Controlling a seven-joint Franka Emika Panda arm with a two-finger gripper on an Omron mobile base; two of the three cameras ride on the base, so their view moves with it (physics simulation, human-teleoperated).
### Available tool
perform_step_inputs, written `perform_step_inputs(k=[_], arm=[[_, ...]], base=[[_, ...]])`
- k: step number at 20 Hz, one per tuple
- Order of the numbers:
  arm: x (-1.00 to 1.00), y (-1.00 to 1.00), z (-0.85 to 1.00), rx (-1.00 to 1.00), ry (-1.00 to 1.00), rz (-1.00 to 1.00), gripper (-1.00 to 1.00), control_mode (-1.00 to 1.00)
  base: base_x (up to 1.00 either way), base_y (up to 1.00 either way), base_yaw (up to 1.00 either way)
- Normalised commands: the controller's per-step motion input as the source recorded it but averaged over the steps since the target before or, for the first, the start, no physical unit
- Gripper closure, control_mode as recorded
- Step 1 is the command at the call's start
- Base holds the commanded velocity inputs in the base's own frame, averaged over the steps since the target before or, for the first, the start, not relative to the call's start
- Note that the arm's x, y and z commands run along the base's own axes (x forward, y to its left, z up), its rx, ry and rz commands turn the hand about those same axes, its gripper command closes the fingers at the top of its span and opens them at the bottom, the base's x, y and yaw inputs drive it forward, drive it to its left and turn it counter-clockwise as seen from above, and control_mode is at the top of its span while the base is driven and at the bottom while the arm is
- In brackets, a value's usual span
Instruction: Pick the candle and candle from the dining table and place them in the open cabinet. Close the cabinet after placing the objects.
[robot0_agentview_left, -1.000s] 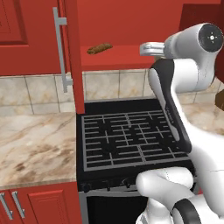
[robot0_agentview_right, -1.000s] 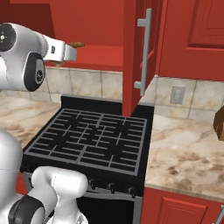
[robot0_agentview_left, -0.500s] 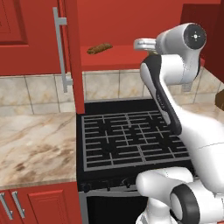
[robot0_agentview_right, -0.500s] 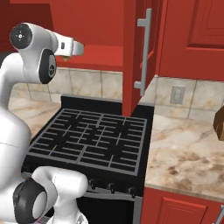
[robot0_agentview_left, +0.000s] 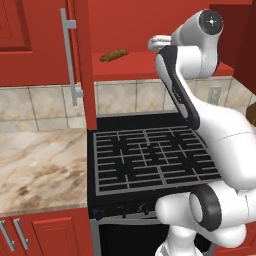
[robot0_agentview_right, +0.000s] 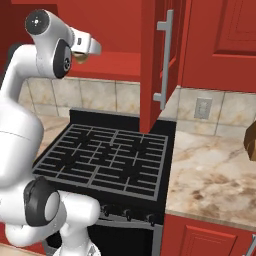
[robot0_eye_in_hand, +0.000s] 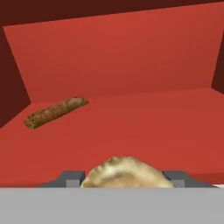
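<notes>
First candle arriving at the open cabinet; release, second candle and door closing all appear still to do.

Left base view: the arm reaches up to the cabinet (robot0_agentview_left: 80, 60), whose door stands open beside the stove (robot0_agentview_left: 150, 160); a brown elongated lump (robot0_agentview_left: 113, 55) lies on the red shelf (robot0_agentview_left: 135, 62).
Right base view: the end effector (robot0_agentview_right: 90, 50) sits at the shelf's front edge with a golden-tan candle (robot0_agentview_right: 81, 58) tucked under it, and the cabinet's other door hangs open over the stove.
Hand view: the finger tips (robot0_eye_in_hand: 72, 178) are spread wide around the tan candle, held just above the shelf, well apart from the lump. The cream candle's whereabouts I cannot tell.
</notes>
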Motion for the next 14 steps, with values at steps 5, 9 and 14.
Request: perform_step_inputs(k=[5,9,14], arm=[[0.31,0.00,-0.07,0.00,0.00,0.00,1.00,-1.00],[0.19,0.00,-0.12,0.00,-0.06,0.00,1.00,-1.00],[0.28,0.00,-0.20,0.00,-0.10,0.00,1.00,-1.00]], base=[[0.00,0.00,0.00],[0.00,0.00,0.00],[0.00,0.00,0.00]])
